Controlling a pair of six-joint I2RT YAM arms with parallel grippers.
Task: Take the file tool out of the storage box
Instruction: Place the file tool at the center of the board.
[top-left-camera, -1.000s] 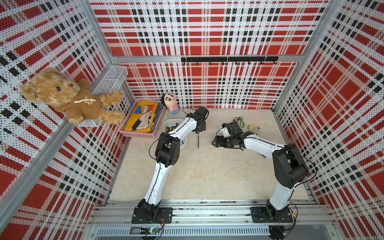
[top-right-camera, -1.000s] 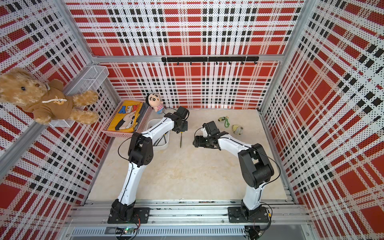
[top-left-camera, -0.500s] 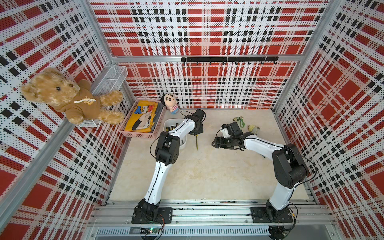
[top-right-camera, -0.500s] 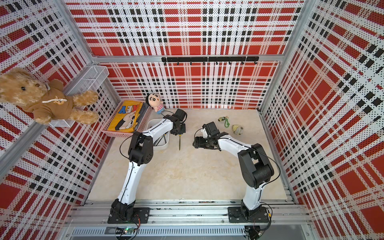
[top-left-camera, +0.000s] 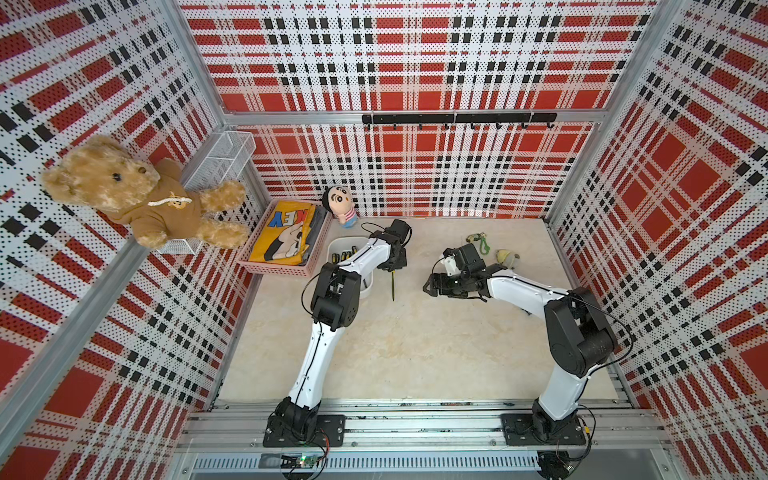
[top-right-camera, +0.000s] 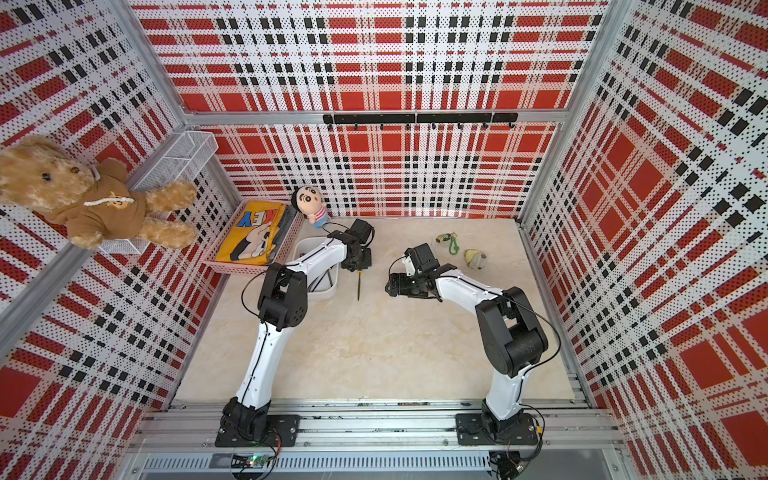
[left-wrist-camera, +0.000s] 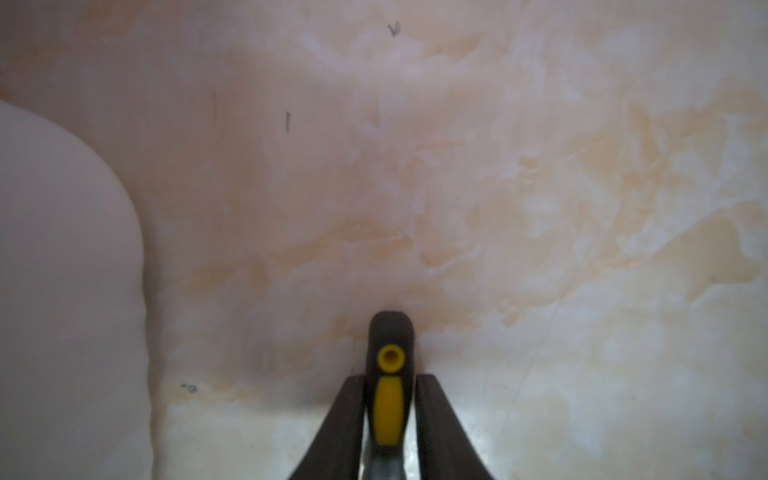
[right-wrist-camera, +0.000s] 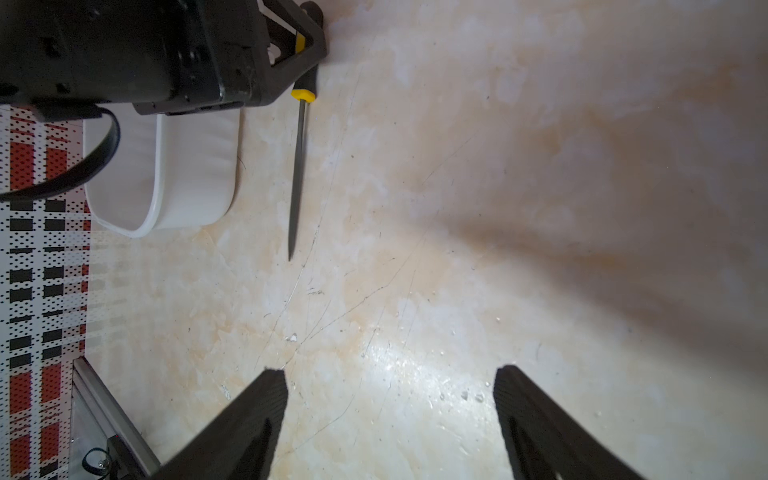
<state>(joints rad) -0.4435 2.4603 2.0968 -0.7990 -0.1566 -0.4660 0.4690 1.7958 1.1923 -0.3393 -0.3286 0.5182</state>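
Plaid perforated panels in red, black and white close 3 sides of a marbled beige table. On the left wall, a teddy bear sits in a white wire basket.

At the table's far left corner, a pink basket holds a yellow printed fabric item. Just beside it stands the storage box, with several tool handles at its far end.

The file lies flat on the table just outside the box's long wall and parallel to it, tip toward the near edge. The left gripper straddles the black-and-yellow handle, but I cannot tell whether its fingers press it. The right gripper hovers over bare table right of the file, fingers wide apart.

Near the far edge are a doll, a green clip and a small ball. Bare table runs from the file's tip to the near edge.
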